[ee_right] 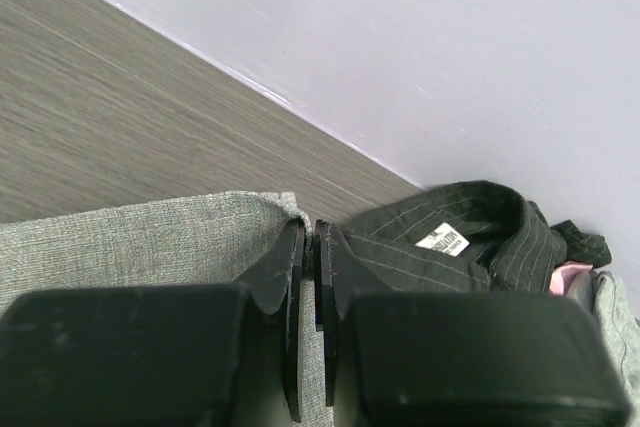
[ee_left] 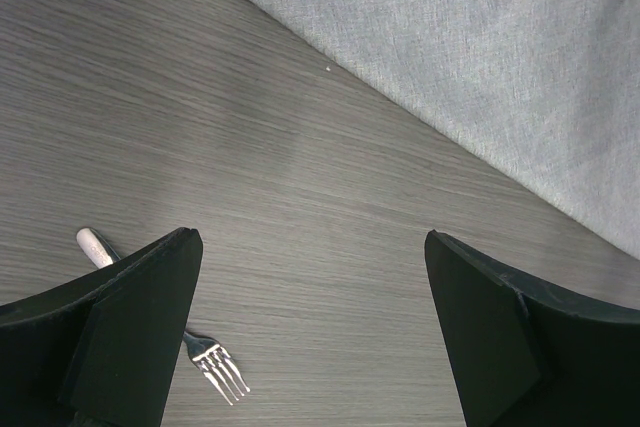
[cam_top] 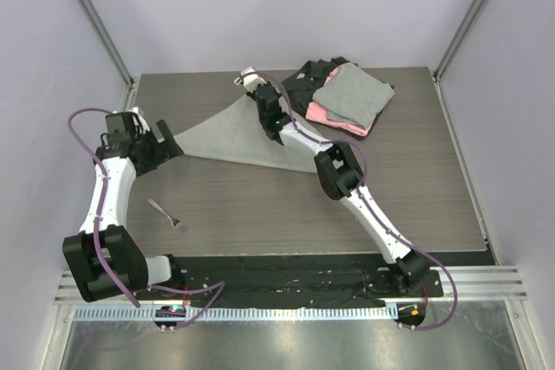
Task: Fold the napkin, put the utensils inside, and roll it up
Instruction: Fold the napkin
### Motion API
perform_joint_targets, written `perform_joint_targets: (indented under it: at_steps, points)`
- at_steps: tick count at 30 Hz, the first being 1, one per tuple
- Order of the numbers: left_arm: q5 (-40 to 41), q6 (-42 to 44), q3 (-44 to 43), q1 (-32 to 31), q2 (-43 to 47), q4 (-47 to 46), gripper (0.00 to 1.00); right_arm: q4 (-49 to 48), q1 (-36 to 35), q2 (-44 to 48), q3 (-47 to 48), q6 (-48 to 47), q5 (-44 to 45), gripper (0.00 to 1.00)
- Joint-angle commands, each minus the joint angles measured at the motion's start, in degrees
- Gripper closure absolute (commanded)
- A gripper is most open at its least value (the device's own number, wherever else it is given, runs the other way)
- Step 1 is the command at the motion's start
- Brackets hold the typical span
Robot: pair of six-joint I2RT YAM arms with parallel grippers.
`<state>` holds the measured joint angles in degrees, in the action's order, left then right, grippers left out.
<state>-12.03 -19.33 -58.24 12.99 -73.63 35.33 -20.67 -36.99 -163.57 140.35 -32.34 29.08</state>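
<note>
light: bright, even | shadows: soft | right end effector (ee_right: 311, 247): close, slightly blurred

The napkin (cam_top: 227, 138) is plain light grey, with no pattern. The fork (cam_top: 165, 212) is shiny silver. The counter (cam_top: 260, 205) has a grey-brown wood grain. The folded cloth (cam_top: 351, 94) is grey and the cloth beneath (cam_top: 322, 113) is pink. The shirt (ee_right: 440, 267) is black with thin pale pinstripes and a white label (ee_right: 443, 240).

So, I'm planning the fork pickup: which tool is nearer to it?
Left. The left tool hovers open just beyond the fork, by the napkin's edge; the right tool pinches the napkin's far corner.
</note>
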Motion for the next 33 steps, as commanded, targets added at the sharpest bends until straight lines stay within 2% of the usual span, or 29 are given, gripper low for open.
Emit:
perform_joint_targets:
  at_steps: [1, 4, 5, 8, 9, 11, 12, 15, 16, 19, 23, 26, 33]
  points:
    - [-0.54, -0.18, -0.21, -0.25, 1.38, -2.37, 0.00, -3.59, 0.43, 1.85, 3.43, 1.84, -1.57, 0.99]
    - [-0.54, -0.09, -0.21, -0.25, 1.20, -2.37, 0.00, -3.50, 0.52, 1.58, 3.26, 1.84, -1.92, 0.94]
    - [-0.62, -0.18, -0.30, -0.16, 1.20, -2.29, 0.00, -3.50, 0.43, 1.58, 3.08, 1.93, -2.01, 0.82]
    - [-0.54, -0.18, -0.30, -0.25, 1.20, -2.37, 0.00, -3.42, 0.52, 1.76, 2.73, 1.75, -2.19, 0.64]
    - [-0.54, -0.18, -0.21, -0.25, 1.20, -2.29, 0.00, -3.33, 0.43, 1.93, 2.64, 1.75, -2.10, 0.55]
    - [-0.45, -0.18, -0.30, -0.16, 1.20, -2.28, 0.00, -3.24, 0.52, 2.28, 2.21, 1.75, -2.36, 0.47]
    - [-0.36, -0.18, -0.30, -0.25, 1.20, -2.28, 0.00, -3.33, 0.52, 2.64, 1.86, 1.84, -2.45, 0.38]
    - [-0.19, -0.18, -0.21, -0.25, 1.20, -2.37, 0.00, -4.73, 0.26, 5.09, -1.91, 2.28, -2.62, 0.28]
    - [-0.01, -0.18, -0.21, -0.25, 1.29, -2.37, 0.00, -5.26, 0.17, 7.01, -2.97, 2.28, -2.63, 0.21]
    - [0.60, -0.18, -0.03, -0.25, 1.38, -2.37, 0.00, -6.23, -0.18, 11.93, -7.36, 3.24, -3.24, 0.14]
    - [2.18, -0.35, -0.03, -0.25, 1.64, -2.37, 0.00, -4.57, -0.89, 20.01, -13.43, 5.96, -4.20, 0.12]
    - [3.24, -1.05, 0.14, -0.25, 1.29, -2.72, 0.00, 0.70, -1.33, 27.30, -19.23, 12.10, -5.96, 0.13]
    - [0.88, -4.65, -0.12, -0.16, -1.34, -4.65, 0.00, 23.43, -1.41, 36.81, -26.88, 29.16, -14.13, 0.16]
